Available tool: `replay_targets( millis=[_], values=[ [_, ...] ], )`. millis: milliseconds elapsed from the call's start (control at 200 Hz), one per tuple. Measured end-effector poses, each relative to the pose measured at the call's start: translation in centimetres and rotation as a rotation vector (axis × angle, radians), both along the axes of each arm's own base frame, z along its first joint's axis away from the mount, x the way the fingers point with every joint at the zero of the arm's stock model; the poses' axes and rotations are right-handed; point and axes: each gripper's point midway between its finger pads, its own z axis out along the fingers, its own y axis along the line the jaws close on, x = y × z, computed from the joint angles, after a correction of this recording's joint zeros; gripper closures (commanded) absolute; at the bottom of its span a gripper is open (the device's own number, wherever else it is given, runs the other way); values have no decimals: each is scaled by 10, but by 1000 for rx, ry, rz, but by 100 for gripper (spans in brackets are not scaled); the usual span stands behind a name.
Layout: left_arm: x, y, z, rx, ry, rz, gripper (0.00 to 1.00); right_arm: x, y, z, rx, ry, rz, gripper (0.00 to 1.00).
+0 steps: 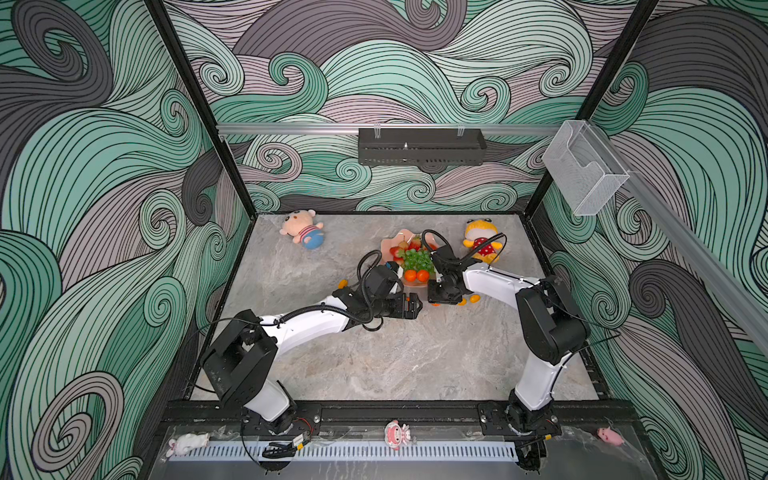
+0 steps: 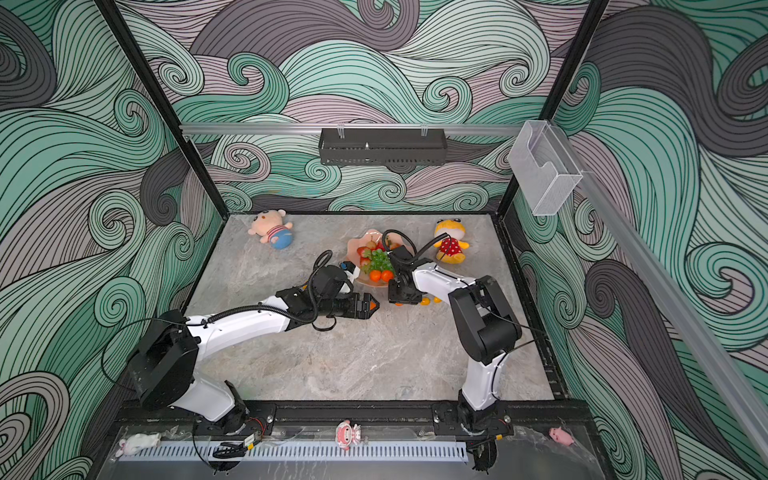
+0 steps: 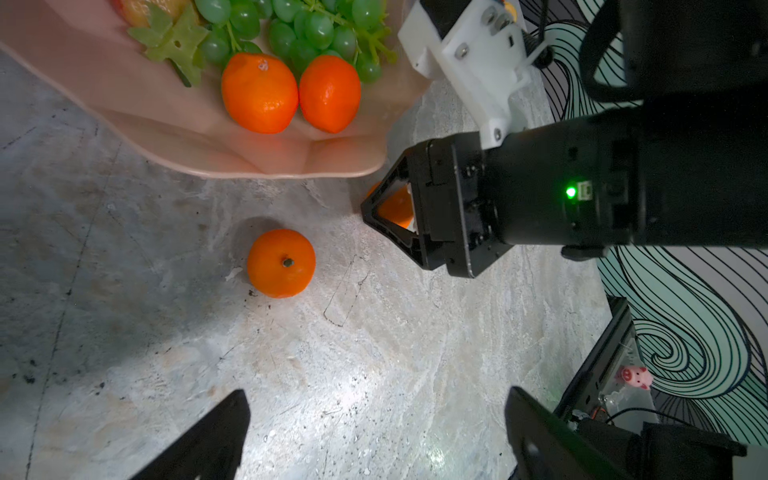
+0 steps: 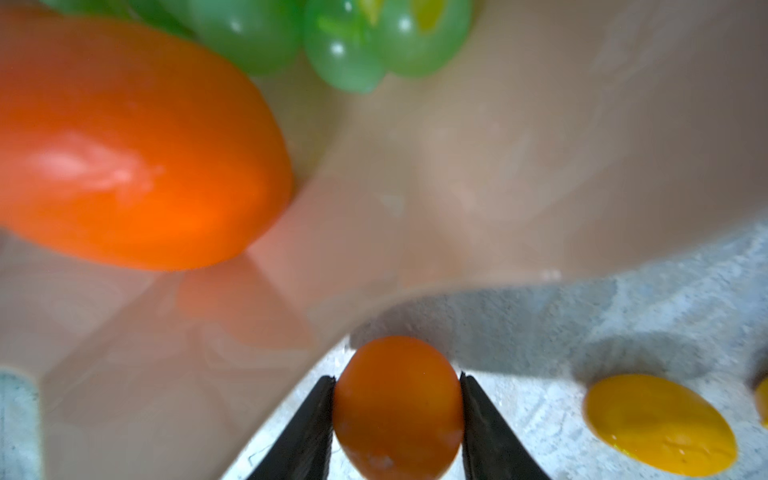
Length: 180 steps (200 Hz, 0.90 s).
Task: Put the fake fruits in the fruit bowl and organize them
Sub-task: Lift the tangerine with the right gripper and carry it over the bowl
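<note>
We see the fruit bowl (image 1: pixel 390 244) toward the far edge of the counter (image 1: pixel 374 365), a bit right of its middle. It's already loaded with the grape bunch (image 1: pixel 417 259), strawberries (image 1: pixel 395 252) and two tangerines (image 1: pixel 410 275) packed at its near rim. On the right gripper (image 4: pixel 397 378) the jaws pinch a small orange fruit (image 4: pixel 397 415), touching it on both sides. The fruit sits on the counter just outside the bowl's near rim, so we judge this to be a pick for a short lift over that rim. The grip comes steeply from above, probably because the rim and a yellow kumquat (image 4: pixel 660 424) lie close by and leave little side room. On the left gripper (image 3: pixel 374 436) the jaws are spread wide and hold nothing. It hangs well above the counter, aimed at a loose tangerine (image 3: pixel 281 263) near the bowl's near rim but apart from it. We read it as lined up for the next pick, clear of the right arm. A stray orange fruit (image 1: pixel 343 284) lies beside the left arm. The plush dolls (image 1: pixel 301 228) along the far edge are not part of the job.
</note>
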Motion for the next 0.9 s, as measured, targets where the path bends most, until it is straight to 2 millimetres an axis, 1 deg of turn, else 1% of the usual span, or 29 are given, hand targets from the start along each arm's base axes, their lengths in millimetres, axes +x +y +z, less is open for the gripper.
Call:
replay_targets(
  millis=[155,295,430,640,785,900],
  values=[
    [-8,8,3,-7,-2,2,1,-16,-8,12,12,-19,-5,54],
    [-17,17,-2,-9,15,9,1,-33,-17,22,21,-33,-10,54],
    [-24,23,-3,-16,26,17,1,-43,-22,31,29,-51,-10,55],
    [-24,24,6,-44,19,30,1,-48,-24,50,33,-96,-4,56],
    [-24,24,8,-50,21,38,1,-51,-25,54,25,-102,6,56],
    [-21,27,10,-56,21,51,1,-52,-24,59,21,-104,14,58]
  ],
)
